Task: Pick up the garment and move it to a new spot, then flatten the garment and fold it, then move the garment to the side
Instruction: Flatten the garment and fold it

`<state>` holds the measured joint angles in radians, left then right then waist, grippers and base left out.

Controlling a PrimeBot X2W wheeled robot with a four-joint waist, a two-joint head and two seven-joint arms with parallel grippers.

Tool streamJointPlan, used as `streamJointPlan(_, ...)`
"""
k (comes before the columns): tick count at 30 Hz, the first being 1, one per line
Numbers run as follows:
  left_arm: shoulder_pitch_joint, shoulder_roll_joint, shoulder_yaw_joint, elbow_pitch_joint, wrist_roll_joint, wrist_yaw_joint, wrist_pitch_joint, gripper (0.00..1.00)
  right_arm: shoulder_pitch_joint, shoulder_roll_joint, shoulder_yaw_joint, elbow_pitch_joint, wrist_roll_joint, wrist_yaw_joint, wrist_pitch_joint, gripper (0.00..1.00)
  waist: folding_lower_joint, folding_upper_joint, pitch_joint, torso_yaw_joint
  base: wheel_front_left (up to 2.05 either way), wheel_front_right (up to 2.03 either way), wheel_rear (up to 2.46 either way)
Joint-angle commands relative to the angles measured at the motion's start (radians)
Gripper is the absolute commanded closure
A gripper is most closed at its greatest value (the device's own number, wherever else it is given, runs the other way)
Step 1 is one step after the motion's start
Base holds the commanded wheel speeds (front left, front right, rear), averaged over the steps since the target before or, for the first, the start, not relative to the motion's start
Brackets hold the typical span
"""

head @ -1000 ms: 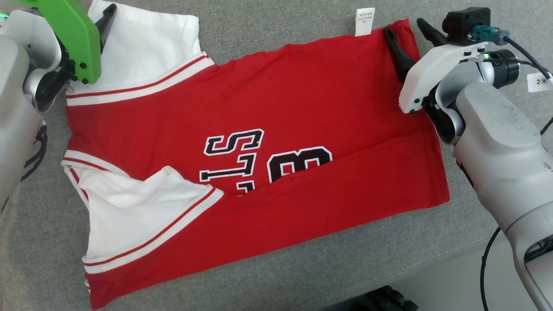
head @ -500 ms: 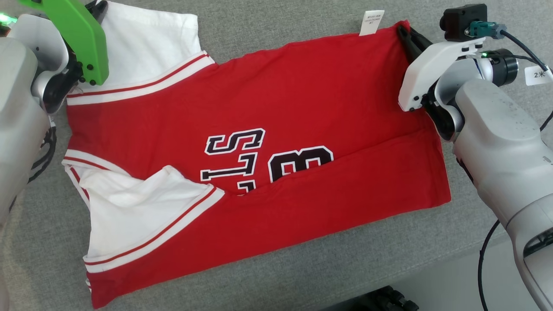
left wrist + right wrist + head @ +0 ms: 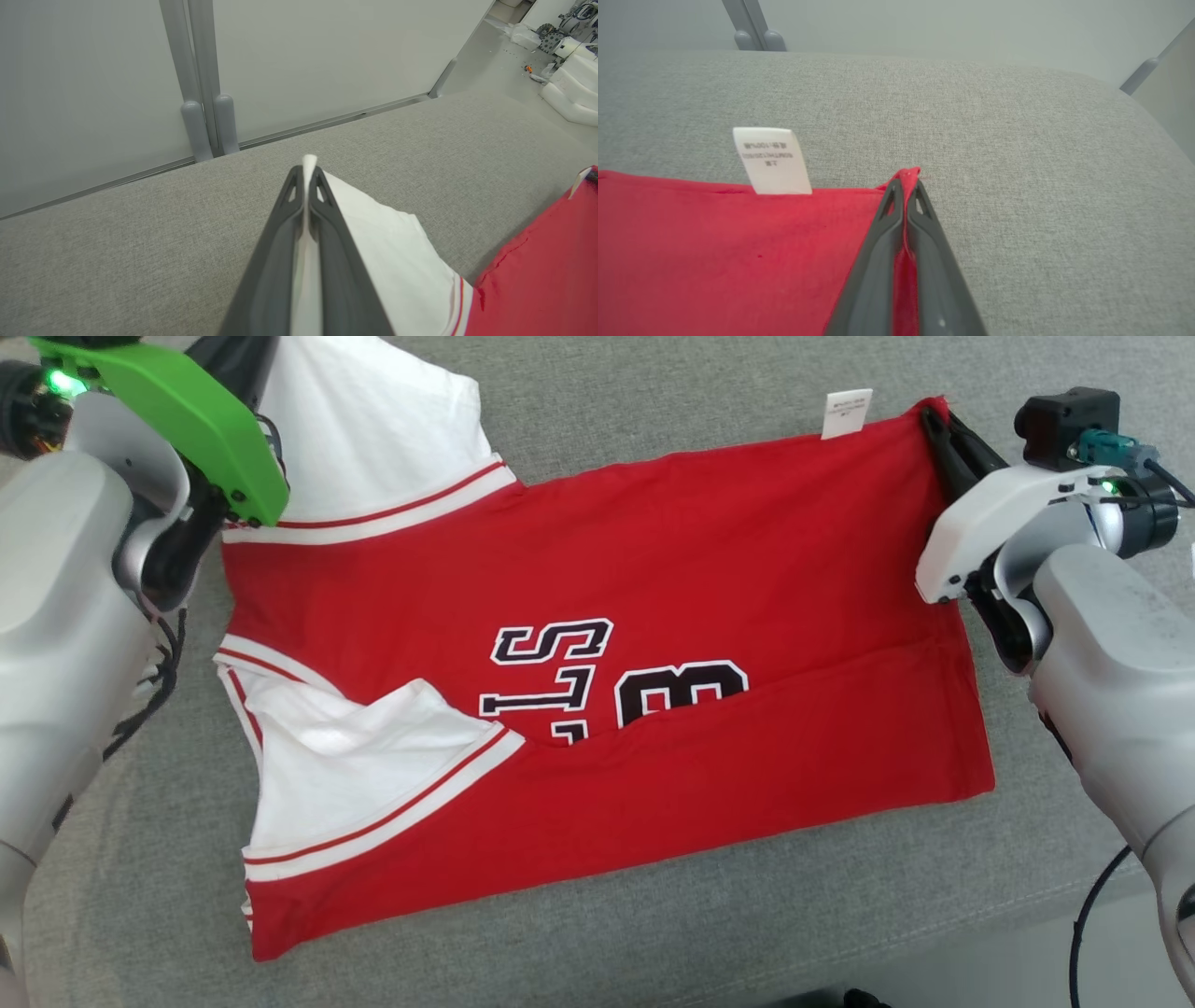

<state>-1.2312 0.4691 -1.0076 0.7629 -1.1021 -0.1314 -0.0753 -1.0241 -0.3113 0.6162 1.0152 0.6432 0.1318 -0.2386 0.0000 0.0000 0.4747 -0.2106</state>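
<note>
While both far corners are gripped, presumably to carry the far edge over in a fold, the red-and-white jersey garment (image 3: 709, 551) lies spread on the grey woven cushion (image 3: 653, 915).
Left gripper (image 3: 307, 172) — pressed together on the white sleeve (image 3: 383, 252).
Right gripper (image 3: 906, 184) — pinching the red hem corner (image 3: 909, 173), just beside the white care label (image 3: 773, 161).
Black lettering (image 3: 551, 663) partly tucked under a fold; label text illegible.

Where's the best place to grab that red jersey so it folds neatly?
The jersey lies flat, so take its two far corners, one from each end: the right gripper pinches the red hem corner by the white tag, the left gripper the white sleeve.
</note>
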Motion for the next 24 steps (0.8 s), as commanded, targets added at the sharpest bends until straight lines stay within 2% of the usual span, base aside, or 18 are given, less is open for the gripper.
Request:
streamJointPlan(1, 0.032, 0.011, -0.001, -0.021, -0.004, 0.002, -0.018, 1.0, 0.023, -0.017, -0.002, -0.011, 0.007, -0.002, -0.011, 1.0, 0.0, 0.0, -0.038, 0.04, 0.0, 0.0, 0.0)
streamJointPlan(4, 0.08, 0.026, 0.001, -0.078, -0.009, 0.003, -0.068, 1.0, 0.06, -0.043, -0.017, -0.044, 0.001, -0.002, -0.023, 1.0, 0.0, 0.0, -0.056, 0.063, 0.0, 0.0, 0.0)
streamJointPlan(8, 0.152, 0.041, 0.01, -0.153, -0.015, 0.026, -0.121, 1.0, 0.109, -0.078, -0.059, -0.111, -0.014, -0.002, -0.028, 1.0, 0.0, 0.0, -0.074, 0.087, 0.0, 0.0, 0.0)
streamJointPlan(13, 0.266, 0.076, 0.031, -0.285, -0.006, 0.088, -0.17, 1.0, 0.23, -0.108, -0.172, -0.241, -0.07, -0.002, -0.027, 1.0, 0.0, 0.0, -0.1, 0.106, 0.0, 0.0, 0.0)
streamJointPlan(18, 0.399, 0.104, 0.081, -0.419, 0.004, 0.154, -0.188, 1.0, 0.351, -0.106, -0.269, -0.332, -0.12, -0.002, -0.026, 1.0, 0.0, 0.0, -0.123, 0.122, 0.0, 0.0, 0.0)
streamJointPlan(24, 0.586, 0.099, 0.205, -0.582, 0.058, 0.22, -0.19, 1.0, 0.461, -0.094, -0.358, -0.388, -0.161, -0.002, -0.027, 1.0, 0.0, 0.0, -0.147, 0.141, 0.0, 0.0, 0.0)
